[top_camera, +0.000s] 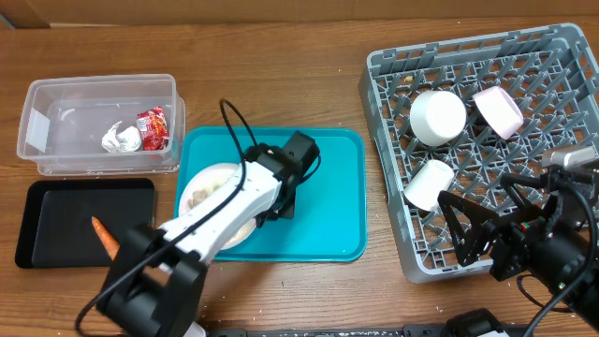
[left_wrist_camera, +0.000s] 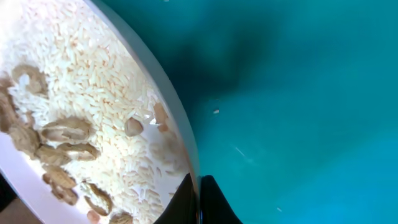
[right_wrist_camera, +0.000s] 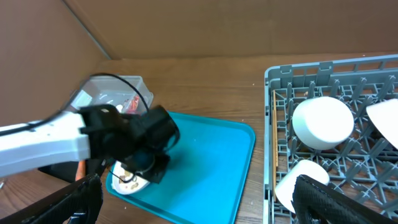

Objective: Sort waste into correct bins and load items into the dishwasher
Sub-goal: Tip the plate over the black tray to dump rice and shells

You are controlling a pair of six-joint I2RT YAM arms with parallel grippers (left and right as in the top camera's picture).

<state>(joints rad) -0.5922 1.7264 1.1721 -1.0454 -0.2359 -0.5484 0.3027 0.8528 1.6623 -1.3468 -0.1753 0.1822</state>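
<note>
A white plate [top_camera: 204,187] with rice and beige food scraps [left_wrist_camera: 68,134] lies on the left of the teal tray [top_camera: 323,201]. My left gripper [top_camera: 256,212] is shut on the plate's right rim [left_wrist_camera: 198,198]. The clear tub [top_camera: 98,122] holds the white tissue [top_camera: 120,139] and the red wrapper [top_camera: 153,128]. The orange carrot [top_camera: 104,238] lies in the black tray [top_camera: 56,225]. The grey dish rack [top_camera: 487,150] holds a white bowl [top_camera: 437,116], a pinkish bowl [top_camera: 498,109] and a small cup [top_camera: 429,184]. Chopsticks [right_wrist_camera: 274,137] lie along its left edge. My right gripper [right_wrist_camera: 199,199] is open and empty over the rack's front.
The left arm [top_camera: 215,220] stretches from the front left across the teal tray and covers part of the plate. A black cable [top_camera: 234,126] loops above the tray. The tub and the black tray stand close together at the table's left.
</note>
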